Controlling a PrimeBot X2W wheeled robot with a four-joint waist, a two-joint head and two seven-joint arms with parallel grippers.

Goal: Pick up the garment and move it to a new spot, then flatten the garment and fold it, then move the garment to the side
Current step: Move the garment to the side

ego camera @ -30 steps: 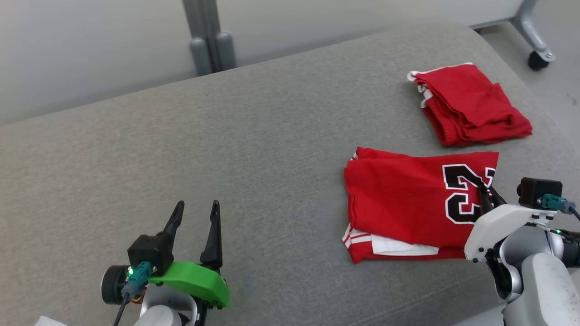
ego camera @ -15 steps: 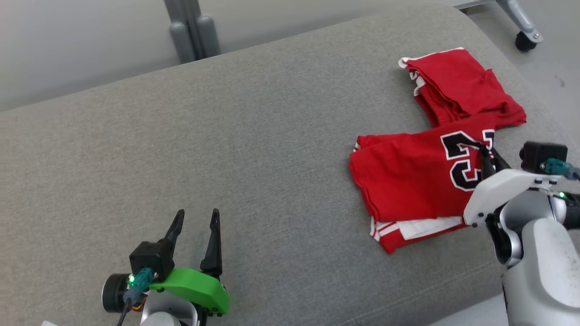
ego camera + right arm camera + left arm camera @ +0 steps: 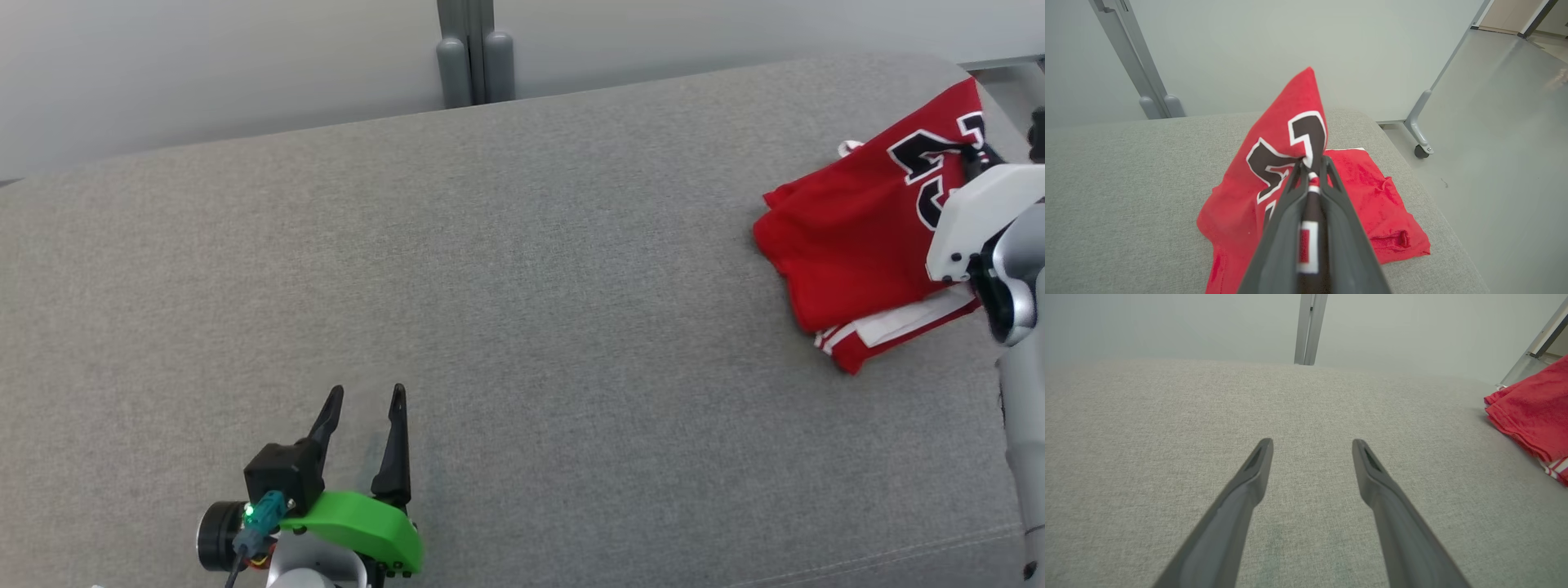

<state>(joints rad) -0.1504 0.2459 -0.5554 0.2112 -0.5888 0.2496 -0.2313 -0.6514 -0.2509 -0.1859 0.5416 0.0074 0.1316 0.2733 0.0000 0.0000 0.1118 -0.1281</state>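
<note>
Right gripper [image 3: 1312, 161]: clamped on jersey [image 3: 1278, 134] edge, above the folded red cloth [image 3: 1372, 192].
Left gripper [image 3: 366, 394]: splayed, empty, far from that cloth.
Nearer arm: right.

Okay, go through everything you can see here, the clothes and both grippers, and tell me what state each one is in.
numbered jersey: folded, one edge pinched and raised, the rest lying on the grey cushion.
plain red garment: folded, lying flat, partly covered by the numbered jersey.
right gripper: shut on the numbered jersey.
left gripper: open, holding nothing.
</note>
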